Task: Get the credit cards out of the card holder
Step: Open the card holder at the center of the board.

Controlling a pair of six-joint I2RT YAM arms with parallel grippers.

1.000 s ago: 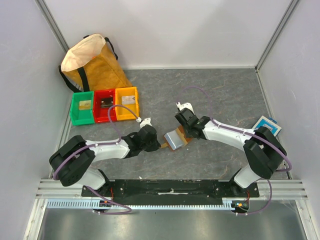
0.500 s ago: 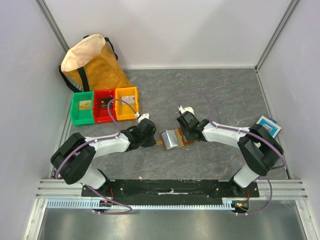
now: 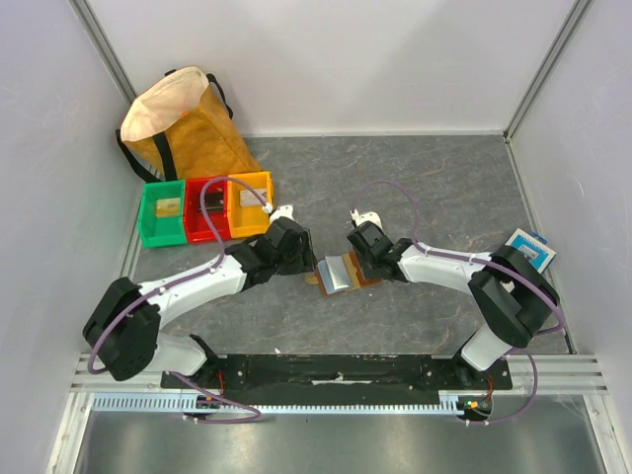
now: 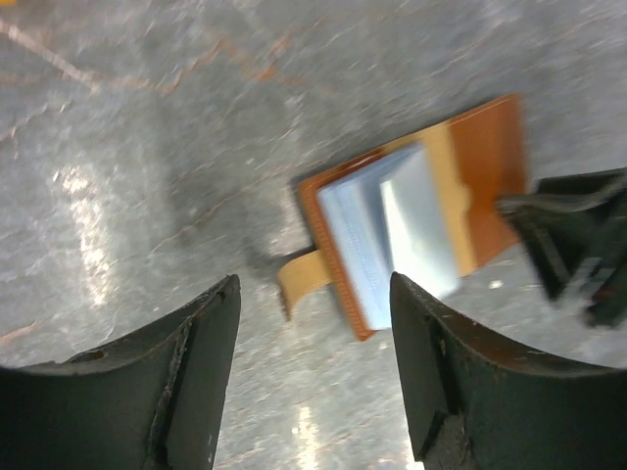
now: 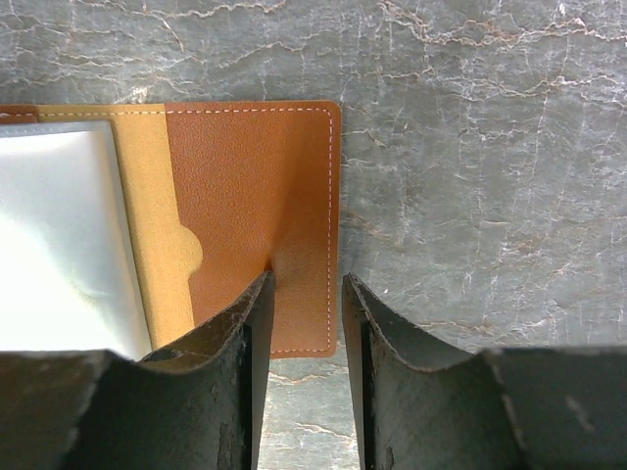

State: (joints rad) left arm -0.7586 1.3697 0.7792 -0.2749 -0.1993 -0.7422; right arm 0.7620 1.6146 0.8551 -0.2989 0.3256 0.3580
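Right claw (image 5: 304,289) over card holder (image 3: 341,273), seemingly lying lengthwise left-right

Reddish-brown card holder (image 3: 341,272) with white stitching, tan inner band and pale blue-grey sleeves, grey table (image 3: 425,188) veined in white, green bin (image 3: 161,214), red bin (image 3: 206,208), yellow bin (image 3: 249,204), mustard bag (image 3: 188,133) with black straps, blue-and-white packet (image 3: 528,247)

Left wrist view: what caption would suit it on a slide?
Open left gripper hovers over the unfolded card holder; right gripper at its far flap.
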